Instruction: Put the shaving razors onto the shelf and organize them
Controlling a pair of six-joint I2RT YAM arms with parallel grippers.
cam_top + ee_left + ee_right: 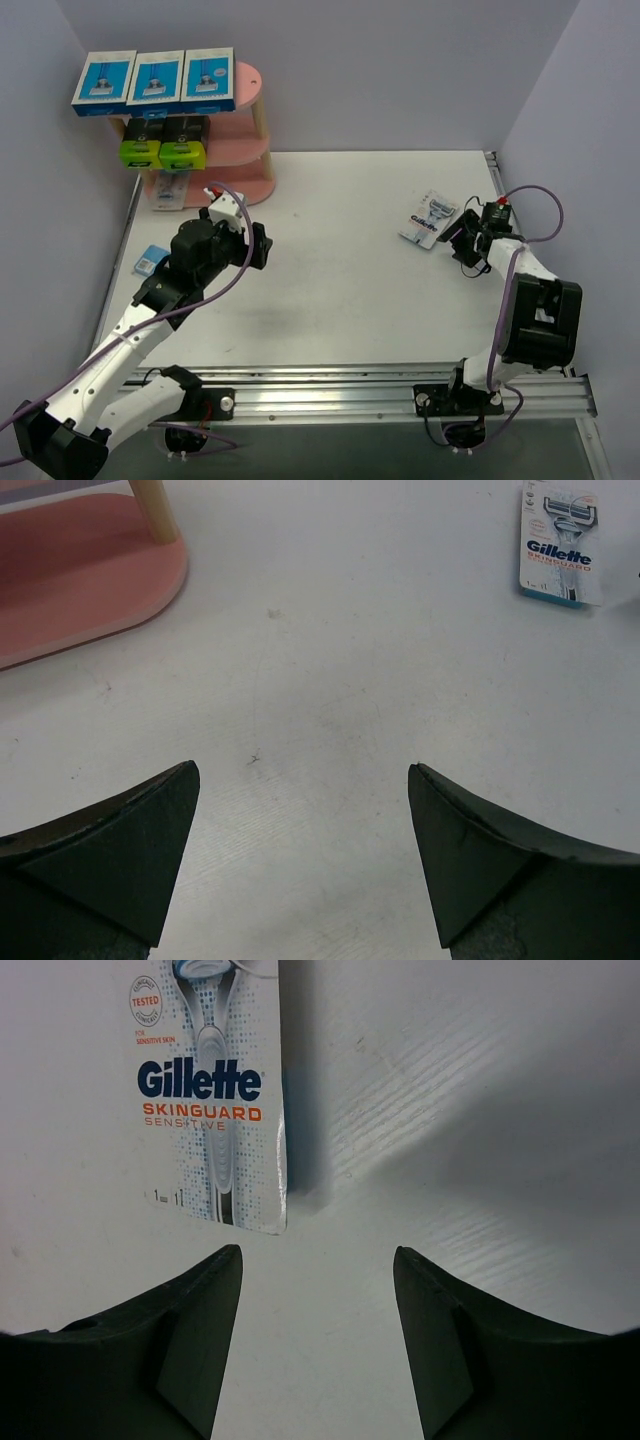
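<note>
While right gripper [318,1260] hovers low over table [340,300], jaws apart, nothing between them, Gillette blister pack [210,1100] lies flat just ahead. Pack sits left of gap in wrist view, not centred. Long axis roughly in line with fingers; diagonal in top view, far right of table. Right arm far nearer. Left gripper [304,775] wide open, empty, near shelf [252,185] at far left. Likely need: sidestep toward pack, then close across narrow width.
</note>
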